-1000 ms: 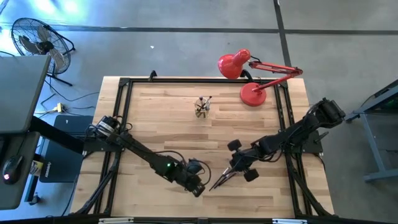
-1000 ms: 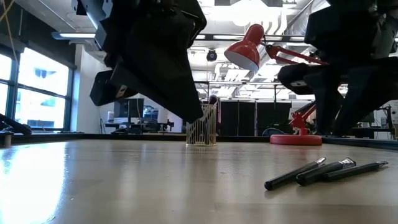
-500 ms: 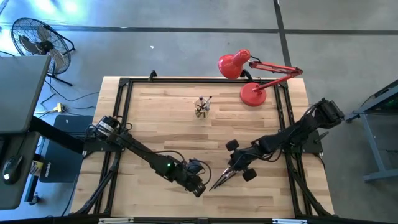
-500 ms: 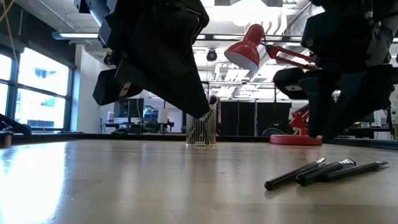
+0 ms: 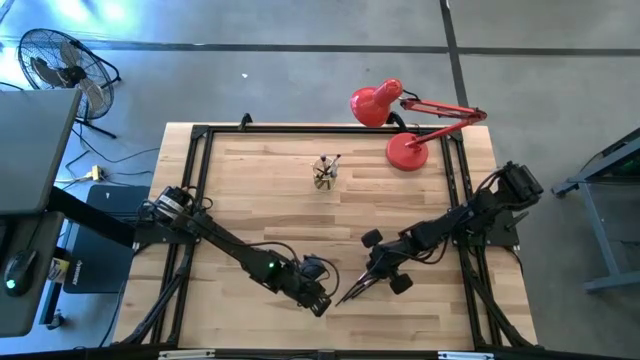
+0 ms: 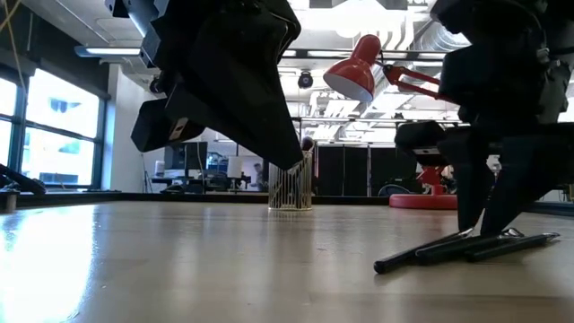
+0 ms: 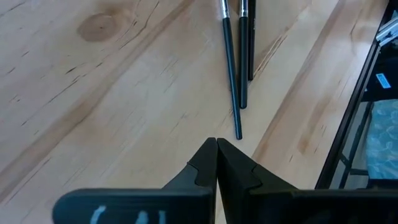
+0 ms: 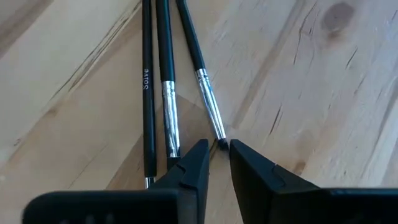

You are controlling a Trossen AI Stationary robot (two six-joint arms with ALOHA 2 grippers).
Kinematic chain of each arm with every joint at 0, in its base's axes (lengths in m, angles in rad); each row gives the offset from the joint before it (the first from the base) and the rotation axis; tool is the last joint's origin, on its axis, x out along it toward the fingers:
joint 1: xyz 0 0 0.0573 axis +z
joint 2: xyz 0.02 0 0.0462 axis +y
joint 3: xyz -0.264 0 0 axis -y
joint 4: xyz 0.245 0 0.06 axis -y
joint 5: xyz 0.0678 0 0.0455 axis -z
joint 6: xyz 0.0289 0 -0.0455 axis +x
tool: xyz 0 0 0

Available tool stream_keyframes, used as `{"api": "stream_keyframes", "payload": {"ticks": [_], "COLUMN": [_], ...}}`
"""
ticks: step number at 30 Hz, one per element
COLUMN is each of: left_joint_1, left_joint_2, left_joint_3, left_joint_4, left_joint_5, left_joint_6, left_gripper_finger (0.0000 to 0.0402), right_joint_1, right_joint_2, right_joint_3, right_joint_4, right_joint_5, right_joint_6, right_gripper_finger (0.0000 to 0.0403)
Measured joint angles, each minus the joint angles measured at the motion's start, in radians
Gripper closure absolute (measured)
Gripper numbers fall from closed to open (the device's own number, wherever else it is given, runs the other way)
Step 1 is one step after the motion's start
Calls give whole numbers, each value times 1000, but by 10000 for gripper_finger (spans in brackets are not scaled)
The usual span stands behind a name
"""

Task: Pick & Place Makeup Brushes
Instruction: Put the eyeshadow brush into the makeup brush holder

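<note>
From above, the pale plank-grained wooden table (image 5: 260, 190) is showing three thin dark makeup brushes (image 5: 352, 291) lying in a tight fan at its near edge, right of centre. The left gripper (image 5: 318, 303) is sitting just left of their handle ends, its arm stretching low across the near-left boards. The right gripper (image 5: 378, 277) is angling down over the brushes' bristle ends, its arm reaching in from the right rail. Far back, a small clear cup (image 5: 324, 176) is holding more brushes upright, and a glossy red desk lamp (image 5: 404, 128) is standing in the far-right corner.

At table level, the makeup brushes (image 6: 457, 248) are lying flat on the smooth wood, and the right gripper (image 6: 489, 226) is coming down onto them from above. The ribbed clear cup (image 6: 291, 186) is standing well behind.

Through the left wrist camera, the left gripper (image 7: 217, 163) is pressing its matte black fingers together with nothing between them, tips just short of the nearest handle end of the makeup brushes (image 7: 239, 62).

Through the right wrist camera, the right gripper (image 8: 217, 152) is parted by a narrow gap, straddling the bristle tip past the silver ferrule of one of the makeup brushes (image 8: 166, 81); it is not clamping it.
</note>
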Motion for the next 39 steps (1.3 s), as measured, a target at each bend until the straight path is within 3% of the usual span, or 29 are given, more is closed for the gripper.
{"api": "stream_keyframes", "payload": {"ticks": [6, 15, 18, 22, 25, 29, 33, 39], "left_joint_1": [0, 17, 28, 41, 69, 124, 180, 240], "left_joint_2": [0, 0, 0, 0, 0, 0, 0, -1], "left_joint_3": [0, 0, 0, 0, 4, 74, 174, 239], "left_joint_4": [3, 48, 59, 115, 139, 13, -193, -293], "left_joint_5": [0, -48, -90, -124, -97, -12, 1, -26], "left_joint_6": [-3, 26, 88, 235, 384, 574, 702, 854], "left_gripper_finger": [401, 399, 379, 323, 280, 244, 235, 234], "right_joint_1": [0, -27, -49, -70, -76, -81, -92, -107], "right_joint_2": [2, -46, -98, -162, -177, -159, -109, -13], "right_joint_3": [0, 0, -2, 13, 87, 240, 409, 608], "right_joint_4": [-4, -58, -118, -240, -387, -587, -767, -941], "right_joint_5": [-5, 14, 26, 1, 10, 24, 75, 132], "right_joint_6": [2, 177, 218, 271, 267, 265, 266, 266], "right_gripper_finger": [397, 401, 402, 402, 402, 403, 403, 403]}}
